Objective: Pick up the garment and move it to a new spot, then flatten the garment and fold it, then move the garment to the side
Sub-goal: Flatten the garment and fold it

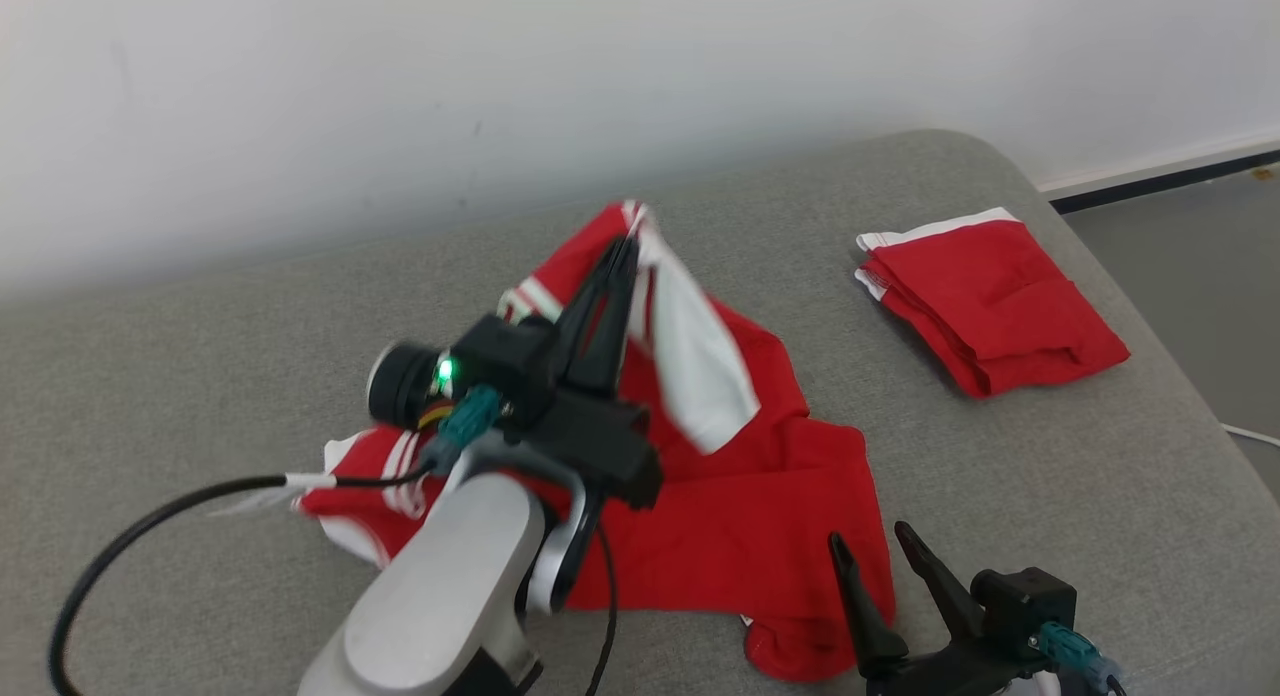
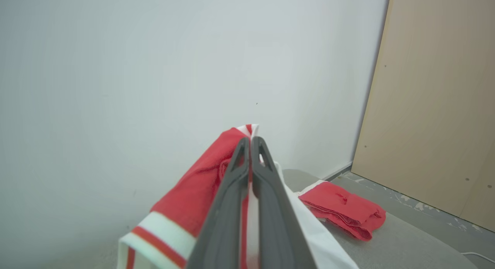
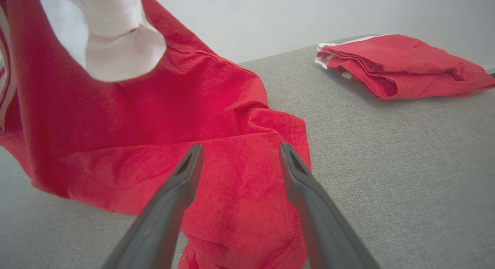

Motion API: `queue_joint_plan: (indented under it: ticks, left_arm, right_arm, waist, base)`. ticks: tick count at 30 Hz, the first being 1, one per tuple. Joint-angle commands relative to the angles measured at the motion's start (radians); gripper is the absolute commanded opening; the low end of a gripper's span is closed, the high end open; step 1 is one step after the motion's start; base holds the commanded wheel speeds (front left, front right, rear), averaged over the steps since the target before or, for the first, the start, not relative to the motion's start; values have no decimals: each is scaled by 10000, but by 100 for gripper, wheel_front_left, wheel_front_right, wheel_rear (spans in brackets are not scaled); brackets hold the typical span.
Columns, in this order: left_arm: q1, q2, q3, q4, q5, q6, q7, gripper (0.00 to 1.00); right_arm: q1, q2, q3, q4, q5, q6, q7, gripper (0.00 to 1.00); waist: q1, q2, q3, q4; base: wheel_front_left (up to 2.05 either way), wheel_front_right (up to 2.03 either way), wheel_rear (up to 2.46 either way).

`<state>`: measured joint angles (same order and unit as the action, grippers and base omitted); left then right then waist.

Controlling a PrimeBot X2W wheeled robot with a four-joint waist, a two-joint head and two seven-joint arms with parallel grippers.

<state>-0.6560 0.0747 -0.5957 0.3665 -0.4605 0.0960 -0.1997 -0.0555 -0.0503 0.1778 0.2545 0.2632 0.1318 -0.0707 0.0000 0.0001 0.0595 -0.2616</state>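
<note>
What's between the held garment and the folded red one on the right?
Nothing: only bare grey cushion separates the garment from the folded red pile, clear in the head view.

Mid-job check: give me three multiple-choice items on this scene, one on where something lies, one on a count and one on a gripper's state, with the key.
1. In the head view, where is the folded red garment relative to the loose garment?
A) to its left
B) beneath it
C) to its right, apart from it

2. How many red garments are on the grey surface?
A) one
B) two
C) three

3. How do the left gripper's jaws stand?
A) shut on the loose garment's red-and-white edge
B) wide open over bare surface
C) shut on the folded garment

Key:
1 C, grey surface shows between the two.
2 B, one is loose and one is folded.
3 A, the left wrist view shows the jaws together with cloth pinched between them.
</note>
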Motion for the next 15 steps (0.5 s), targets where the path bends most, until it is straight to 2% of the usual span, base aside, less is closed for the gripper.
queue_joint_plan:
  ticks: [1, 4, 8, 12, 15]
  left_arm:
    - [-249, -44, -37, -180, 112, -55, 29, 0]
    - [-576, -80, -23, -651, -49, -1, 230, 0]
    - [-39, -28, 162, -1300, -579, 139, 576, 0]
    - [737, 433, 509, -2288, -853, 428, 771, 0]
    - [1526, 979, 855, -3213, -920, 822, 861, 0]
  right_arm:
    - [4, -1, 31, 44, 81, -25, -50, 100]
    - [22, -1, 36, 85, 116, -25, -97, 100]
    - [129, -1, -138, 97, 71, -25, -120, 100]
    - [214, 1, -374, 66, -85, -25, -134, 100]
    - [310, 1, -406, 11, -158, -25, -54, 100]
  waist:
    - [0, -1, -36, -87]
    - [0, -1, -84, -229]
    - [0, -1, -103, -261]
    - [0, -1, -134, 10]
    - [0, -1, -213, 326]
  base:
    - [0, 0, 0]
    - [0, 0, 0]
    - [0, 0, 0]
    - [0, 0, 0]
    - [0, 0, 0]
